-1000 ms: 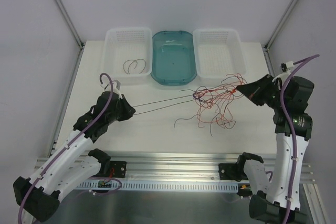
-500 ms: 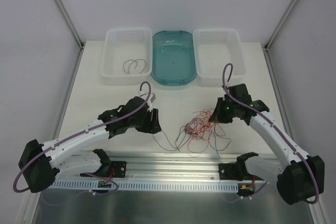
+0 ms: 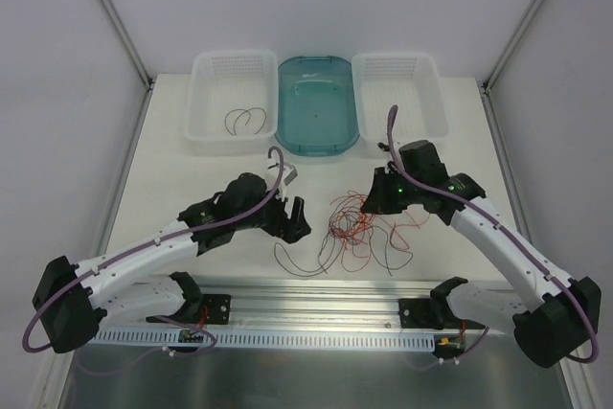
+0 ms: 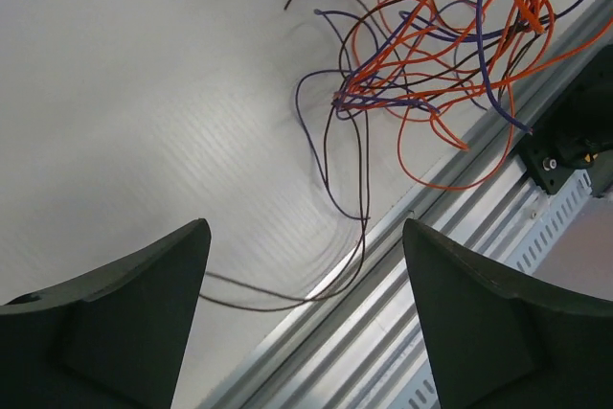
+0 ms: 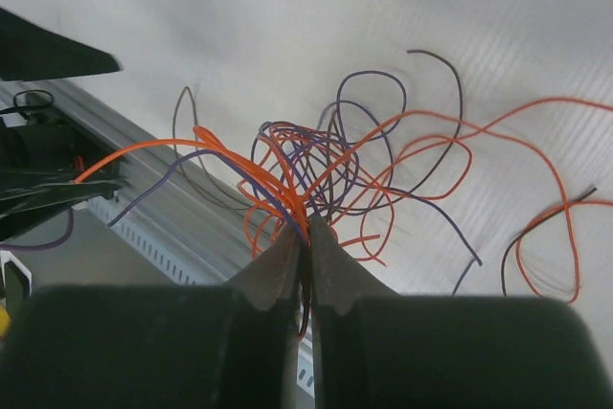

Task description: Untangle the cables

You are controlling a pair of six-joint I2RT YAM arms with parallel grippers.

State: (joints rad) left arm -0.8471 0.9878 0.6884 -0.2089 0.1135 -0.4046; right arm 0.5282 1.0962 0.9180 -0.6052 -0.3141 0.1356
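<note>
The cables (image 3: 359, 227) are hair-thin, curly wires in orange-red, dark brown and a purplish blue-black, knotted into one loose clump with free ends curling outward. The clump lies on the white tabletop (image 3: 192, 189) a little right of centre, close to the near metal rail (image 3: 316, 294) and between the two arms. From the left wrist view the clump (image 4: 421, 55) sits at the upper right, and a couple of dark strands (image 4: 364, 189) trail away from it toward the rail.

The right pincer (image 3: 375, 200) is clenched on a bunch of orange and purple strands at the far right side of the clump. Its wrist view shows the fingertips (image 5: 305, 237) pressed together with the wires (image 5: 326, 165) fanning out from them. The left pincer (image 3: 292, 220) is released, its fingers (image 4: 305, 227) spread wide with nothing between them, just left of the clump.

The strands cross too densely to count or to follow any one through the knot. The right pincer's fingers hide the pinched stretch of wire.

There are two arms and two white baskets (image 3: 206, 69), one on each side of one teal tray (image 3: 316, 148) at the far edge. The left basket holds two dark curved wires (image 3: 251, 112).
</note>
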